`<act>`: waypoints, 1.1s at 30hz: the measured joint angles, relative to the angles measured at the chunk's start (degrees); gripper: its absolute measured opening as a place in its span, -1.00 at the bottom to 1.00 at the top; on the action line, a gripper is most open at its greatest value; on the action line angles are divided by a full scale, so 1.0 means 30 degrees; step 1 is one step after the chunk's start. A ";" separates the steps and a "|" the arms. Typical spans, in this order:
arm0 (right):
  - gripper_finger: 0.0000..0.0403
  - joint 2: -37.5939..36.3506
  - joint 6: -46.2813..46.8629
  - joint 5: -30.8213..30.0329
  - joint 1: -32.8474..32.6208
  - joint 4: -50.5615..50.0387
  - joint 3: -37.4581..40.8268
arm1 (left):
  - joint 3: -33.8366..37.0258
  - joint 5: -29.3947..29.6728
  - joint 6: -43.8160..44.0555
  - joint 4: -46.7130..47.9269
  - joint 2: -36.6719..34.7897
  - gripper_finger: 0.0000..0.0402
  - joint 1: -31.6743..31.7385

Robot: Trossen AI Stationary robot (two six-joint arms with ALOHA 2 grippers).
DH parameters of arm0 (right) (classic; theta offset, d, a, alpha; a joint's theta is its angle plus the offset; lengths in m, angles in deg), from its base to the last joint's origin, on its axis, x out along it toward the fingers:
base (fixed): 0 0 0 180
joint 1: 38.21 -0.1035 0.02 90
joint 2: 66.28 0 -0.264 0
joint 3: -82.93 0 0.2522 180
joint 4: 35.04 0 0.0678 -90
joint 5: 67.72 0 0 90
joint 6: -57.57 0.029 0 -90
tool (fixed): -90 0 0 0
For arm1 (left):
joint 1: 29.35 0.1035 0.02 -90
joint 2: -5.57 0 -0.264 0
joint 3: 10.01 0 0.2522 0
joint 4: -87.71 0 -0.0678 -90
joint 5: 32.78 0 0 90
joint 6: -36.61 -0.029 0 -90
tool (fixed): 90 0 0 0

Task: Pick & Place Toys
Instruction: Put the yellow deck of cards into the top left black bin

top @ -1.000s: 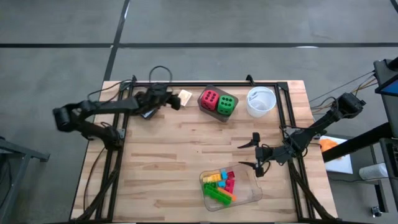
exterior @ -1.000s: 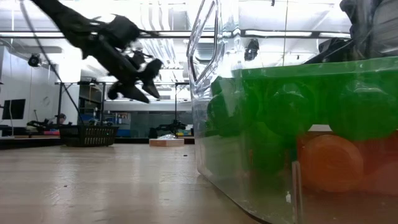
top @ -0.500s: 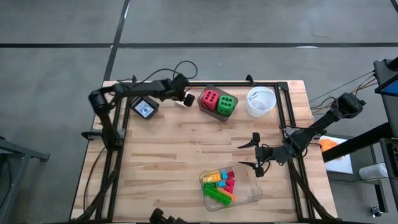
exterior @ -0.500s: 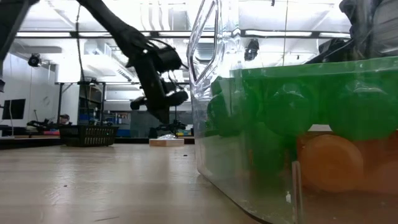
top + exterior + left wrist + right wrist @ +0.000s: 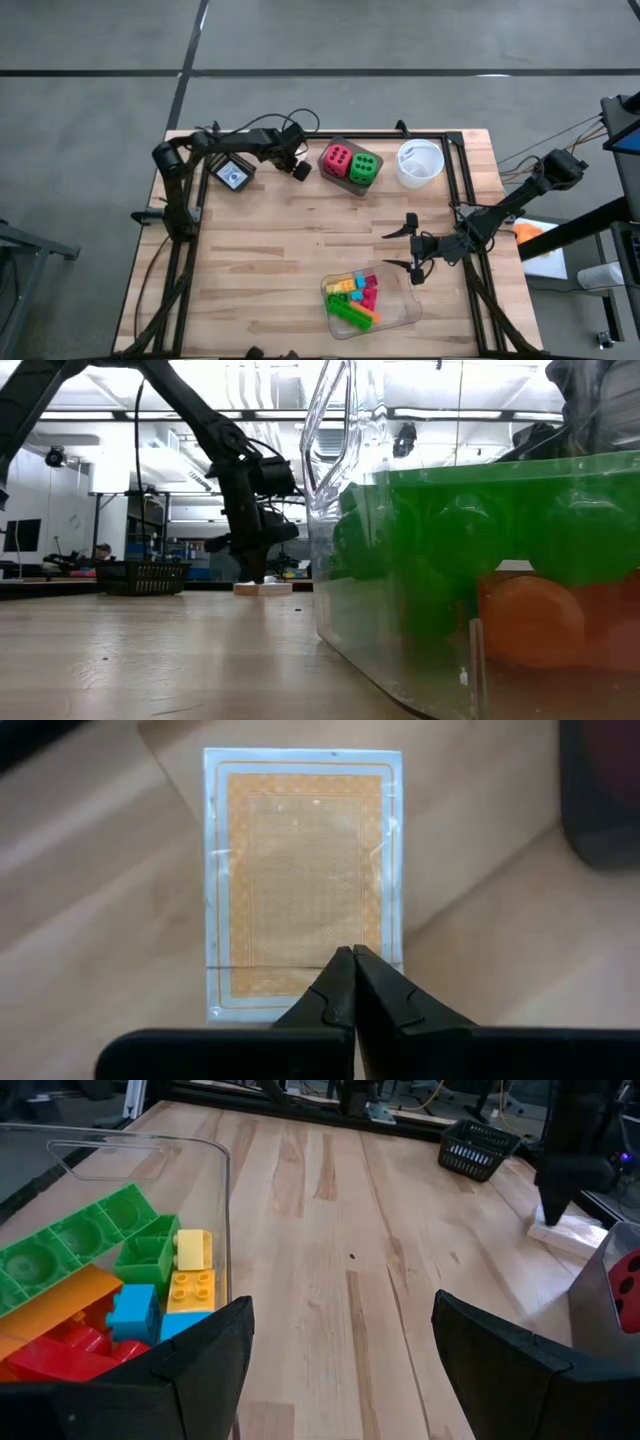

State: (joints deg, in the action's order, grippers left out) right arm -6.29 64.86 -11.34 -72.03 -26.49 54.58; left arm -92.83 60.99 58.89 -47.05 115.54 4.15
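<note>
Several bright plastic bricks point(image 5: 352, 298) are lying heaped in the clear tray point(image 5: 407, 313) at the near edge of the tabletop point(image 5: 290, 240), green, yellow, orange, blue and red ones jumbled together, so I would judge that part of the sorting already done. Just beside the tray's far right corner the right tool point(image 5: 412, 249) is hovering with its fingers spread wide, facing across the bare wood toward the left. It is touching nothing and seems to be waiting its turn.

Farther back, along the far edge, the pink-red die point(image 5: 337, 158) and the green die point(image 5: 364, 168) are sitting side by side in a dark holder, with the white bowl point(image 5: 420, 162) to their right. Left of the dice the left tool point(image 5: 299, 166) is reaching down toward the card pack point(image 5: 303, 880), a flat packet with an orange patterned face and a pale border lying on the wood. Its fingers point(image 5: 330, 1000) are pressed together, their tips hanging over one short edge of the pack, gripping nothing. That pose looks to me like lining up over the pack before opening, though pushing it is also possible. A small square device point(image 5: 232, 174) is lying under that arm.
</note>
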 joint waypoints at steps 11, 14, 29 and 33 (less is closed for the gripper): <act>0.49 0.0000 0.0080 0.0073 0.0000 -0.0022 0.0000 | 0.0335 -0.1772 0.0058 0.4296 -0.0690 -1.00 -0.2408; 0.49 0.0000 0.0087 0.0073 0.0000 -0.0035 0.0000 | 0.0404 -0.1838 0.0071 0.5242 -0.1033 -1.00 -0.3551; 0.49 0.0000 0.0085 0.0083 0.0000 -0.0091 0.0000 | 0.0553 0.3578 0.1880 0.5110 -0.3831 -0.99 -0.7292; 0.49 0.0000 0.0087 0.0141 -0.0007 -0.0078 0.0000 | 0.0641 0.3678 0.1694 0.4826 -0.3985 -0.78 -0.7315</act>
State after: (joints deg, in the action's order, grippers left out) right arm -6.29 65.13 -10.92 -72.06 -26.73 54.58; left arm -90.90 72.03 63.98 -32.57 103.59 -17.80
